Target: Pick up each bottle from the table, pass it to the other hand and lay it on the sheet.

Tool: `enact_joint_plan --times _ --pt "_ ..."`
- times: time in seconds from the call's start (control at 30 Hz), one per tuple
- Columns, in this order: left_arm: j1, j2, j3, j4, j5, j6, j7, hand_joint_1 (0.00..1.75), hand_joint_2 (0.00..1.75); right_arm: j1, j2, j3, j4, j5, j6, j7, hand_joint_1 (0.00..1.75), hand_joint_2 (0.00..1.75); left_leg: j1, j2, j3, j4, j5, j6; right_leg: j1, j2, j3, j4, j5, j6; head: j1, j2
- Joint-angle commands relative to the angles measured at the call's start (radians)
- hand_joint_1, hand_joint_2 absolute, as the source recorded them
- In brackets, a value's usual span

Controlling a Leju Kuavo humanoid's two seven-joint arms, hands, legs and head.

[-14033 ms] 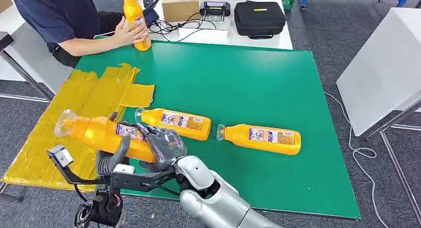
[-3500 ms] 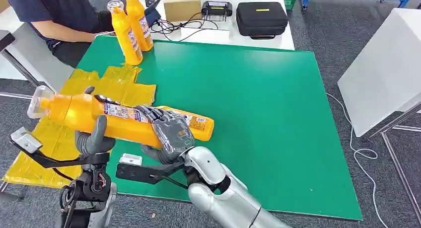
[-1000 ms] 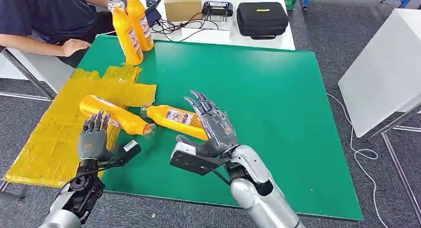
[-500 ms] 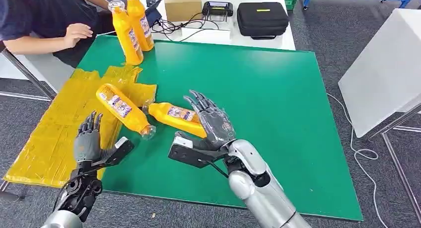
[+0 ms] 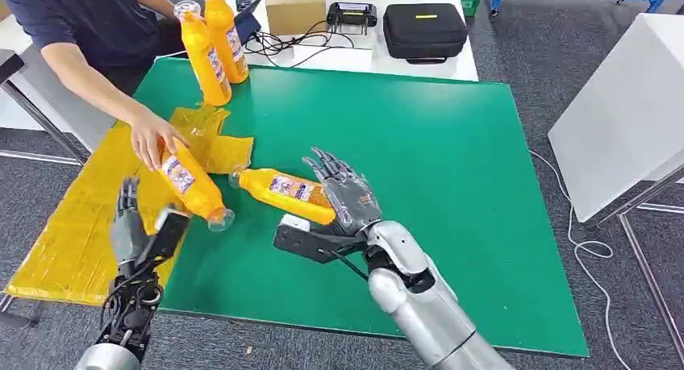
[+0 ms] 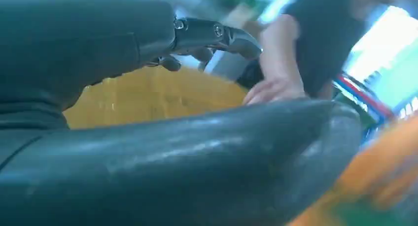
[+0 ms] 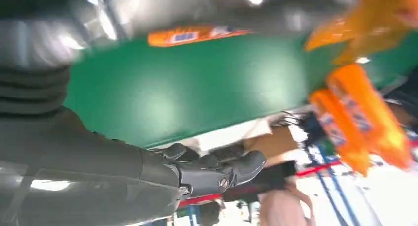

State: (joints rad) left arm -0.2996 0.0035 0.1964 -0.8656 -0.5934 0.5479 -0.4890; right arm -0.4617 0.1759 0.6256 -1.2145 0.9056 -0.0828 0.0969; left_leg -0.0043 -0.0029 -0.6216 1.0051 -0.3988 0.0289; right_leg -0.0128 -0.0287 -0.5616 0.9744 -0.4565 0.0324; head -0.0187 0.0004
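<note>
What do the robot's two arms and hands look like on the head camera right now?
The right arm is glossy silver with rounded, bulbous segments. The right hand is grey, with darker slim fingers, and a black bracket with a white block sits at its wrist. The left hand is grey too, with a black bracket beside it and black cables below.

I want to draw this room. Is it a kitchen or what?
Probably a robot test lab or workshop, not a kitchen: a green work mat on a table, a black zipped equipment case beside tangled black cables, and a plain brown cardboard box.
</note>
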Motion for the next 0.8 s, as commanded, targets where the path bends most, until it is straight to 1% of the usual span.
enact_joint_plan --times 0.03,0.07,0.1,0.13,0.17,0.23,0.27,0.3,0.33,0.37,0.47,0.57,0.7,0.77,0.8 --pt "0.105 -0.012 -0.2 -0.566 0.508 -0.208 -0.005 0.0 0.0 -0.208 0.065 -0.082 0.526 0.021 -0.072 0.034 0.0 1.75 0.002 -0.001 0.002 0.002 -0.002 -0.002 0.002 0.001 0.003 0.0 -0.002 -0.001 0.0 0.0" --pt "0.098 -0.018 -0.223 -0.575 0.523 -0.212 -0.015 0.0 0.0 -0.221 0.071 -0.092 0.549 0.019 -0.066 0.038 0.0 1.75 0.003 -0.002 0.003 0.002 -0.002 -0.002 0.002 0.0 0.004 0.0 -0.002 -0.002 0.0 0.0" --pt "0.088 -0.022 -0.253 -0.576 0.529 -0.205 -0.015 0.0 0.0 -0.237 0.081 -0.1 0.579 0.022 -0.069 0.036 0.0 1.75 0.002 -0.003 0.0 0.001 0.001 0.0 0.001 -0.004 0.002 0.0 -0.001 -0.001 0.0 0.0" --pt "0.083 -0.026 -0.277 -0.58 0.527 -0.207 -0.015 0.0 0.0 -0.25 0.091 -0.105 0.599 0.026 -0.067 0.05 0.0 0.0 0.002 -0.004 0.0 0.002 0.0 0.0 0.001 -0.004 0.002 0.0 -0.001 -0.001 0.0 0.0" --pt "0.082 -0.03 -0.292 -0.584 0.527 -0.202 -0.018 0.0 0.0 -0.259 0.101 -0.106 0.613 0.029 -0.063 0.053 0.0 0.0 0.001 -0.003 0.002 0.002 0.0 -0.001 0.001 -0.002 0.004 0.0 -0.002 -0.001 -0.001 0.0" --pt "0.081 -0.03 -0.317 -0.596 0.536 -0.196 -0.029 0.0 0.0 -0.284 0.121 -0.113 0.658 0.035 -0.053 0.067 0.0 0.0 0.001 -0.001 0.0 0.002 0.0 0.0 0.001 -0.001 0.001 0.001 -0.001 -0.001 0.0 0.0" --pt "0.08 -0.028 -0.323 -0.597 0.537 -0.195 -0.032 0.0 0.0 -0.289 0.123 -0.113 0.67 0.039 -0.055 0.073 0.0 0.0 0.001 -0.002 0.002 0.002 0.0 -0.001 0.001 -0.001 0.004 0.001 -0.002 -0.001 0.0 0.0" --pt "0.066 -0.029 -0.335 -0.59 0.56 -0.206 -0.034 0.0 0.0 -0.301 0.126 -0.127 0.704 0.037 -0.06 0.088 0.0 0.0 0.001 -0.001 0.001 0.001 0.0 0.0 0.001 -0.001 0.002 0.0 -0.001 -0.001 0.0 0.0" --pt "0.061 -0.028 -0.341 -0.586 0.563 -0.205 -0.034 0.0 0.0 -0.305 0.124 -0.13 0.713 0.037 -0.064 0.08 0.0 0.0 0.0 -0.001 0.0 0.001 0.001 0.0 0.0 -0.002 0.002 0.0 0.0 0.0 0.0 0.0" --pt "0.039 -0.031 -0.351 -0.571 0.565 -0.208 -0.033 0.0 0.0 -0.311 0.118 -0.145 0.731 0.031 -0.061 0.096 0.0 0.0 0.001 -0.002 0.002 0.001 0.0 -0.001 0.001 -0.002 0.004 0.0 -0.001 -0.001 0.0 0.0" --pt "0.01 -0.039 -0.36 -0.542 0.587 -0.214 -0.039 0.0 0.0 -0.334 0.12 -0.169 0.765 0.026 -0.065 0.087 0.0 0.0 0.0 -0.004 0.0 0.001 0.001 0.0 0.0 -0.005 0.002 0.0 -0.001 0.0 0.0 0.0" --pt "0.014 -0.038 -0.363 -0.545 0.593 -0.215 -0.046 0.0 0.0 -0.343 0.131 -0.176 0.772 0.028 -0.064 0.076 0.0 0.0 0.001 -0.003 0.002 0.001 0.0 0.0 0.001 -0.003 0.003 0.0 -0.001 -0.001 0.0 0.0" --pt "0.03 -0.039 -0.366 -0.554 0.602 -0.213 -0.053 0.0 0.0 -0.331 0.157 -0.178 0.759 0.035 -0.059 0.065 0.0 0.0 0.001 -0.001 0.001 0.001 0.001 0.0 0.001 -0.001 0.002 0.0 0.0 -0.001 0.0 0.0" --pt "0.035 -0.039 -0.368 -0.56 0.603 -0.213 -0.055 0.0 0.0 -0.331 0.161 -0.174 0.758 0.039 -0.054 0.064 0.0 0.0 0.001 -0.001 0.005 0.001 -0.001 -0.002 0.001 0.0 0.006 0.0 -0.003 -0.002 0.0 0.0" --pt "0.04 -0.038 -0.37 -0.564 0.603 -0.212 -0.057 0.0 0.0 -0.331 0.165 -0.17 0.757 0.042 -0.05 0.064 0.0 0.0 0.001 -0.001 0.001 0.001 0.0 0.0 0.001 -0.001 0.002 0.0 -0.001 -0.001 0.0 0.0"
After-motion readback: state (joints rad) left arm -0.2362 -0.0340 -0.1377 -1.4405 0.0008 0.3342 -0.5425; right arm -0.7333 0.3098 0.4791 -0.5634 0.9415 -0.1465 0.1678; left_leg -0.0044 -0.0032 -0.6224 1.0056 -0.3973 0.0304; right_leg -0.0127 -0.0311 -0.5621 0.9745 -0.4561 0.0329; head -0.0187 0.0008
